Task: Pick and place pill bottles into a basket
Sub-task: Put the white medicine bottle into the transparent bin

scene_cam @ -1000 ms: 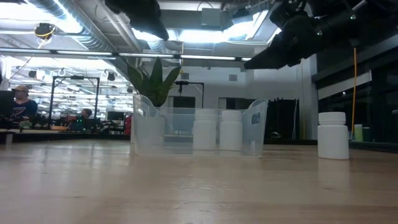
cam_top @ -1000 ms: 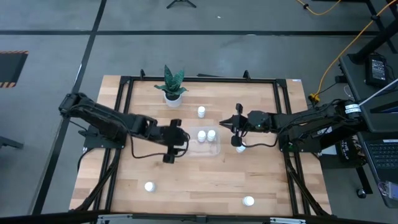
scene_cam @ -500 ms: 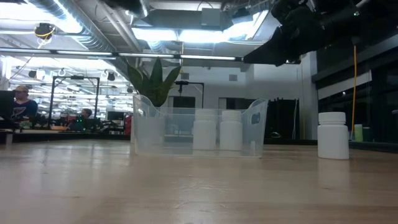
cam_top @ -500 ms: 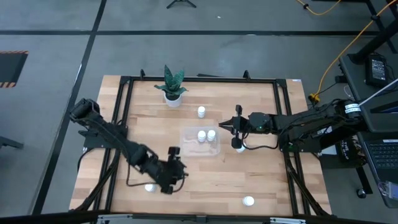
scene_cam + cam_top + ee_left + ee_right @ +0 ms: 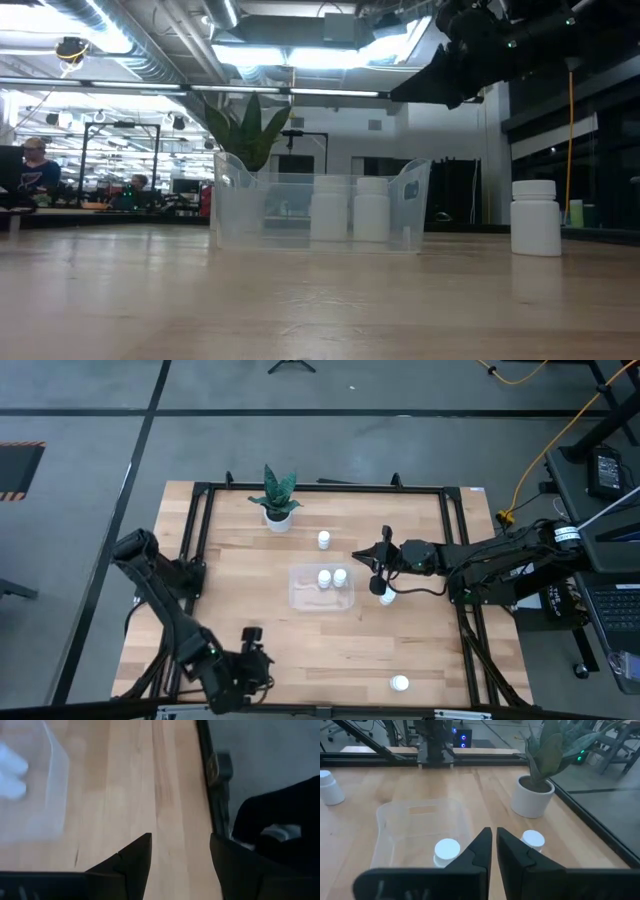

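Observation:
The clear basket [image 5: 320, 592] sits mid-table with two white pill bottles [image 5: 324, 577] [image 5: 340, 576] standing in it, also seen in the low view [image 5: 328, 210] [image 5: 371, 210]. Other bottles stand on the wood: one toward the far edge [image 5: 323, 539], one beside the basket's right [image 5: 387, 598], one near the front right [image 5: 400, 683], and one at the near left [image 5: 327, 787]. My left gripper [image 5: 180, 865] is open over the near left of the table [image 5: 250, 636], empty. My right gripper [image 5: 493, 840] [image 5: 372, 557] is shut, raised right of the basket.
A white pot with a green plant [image 5: 277, 510] stands at the far edge, left of centre. A black frame rail [image 5: 200, 550] runs round the tabletop. Bare wood lies between the basket and the near edge.
My left arm has swung from beside the basket toward the table's near left corner, staying open and empty. My right gripper has stayed where it was. No bottle has moved.

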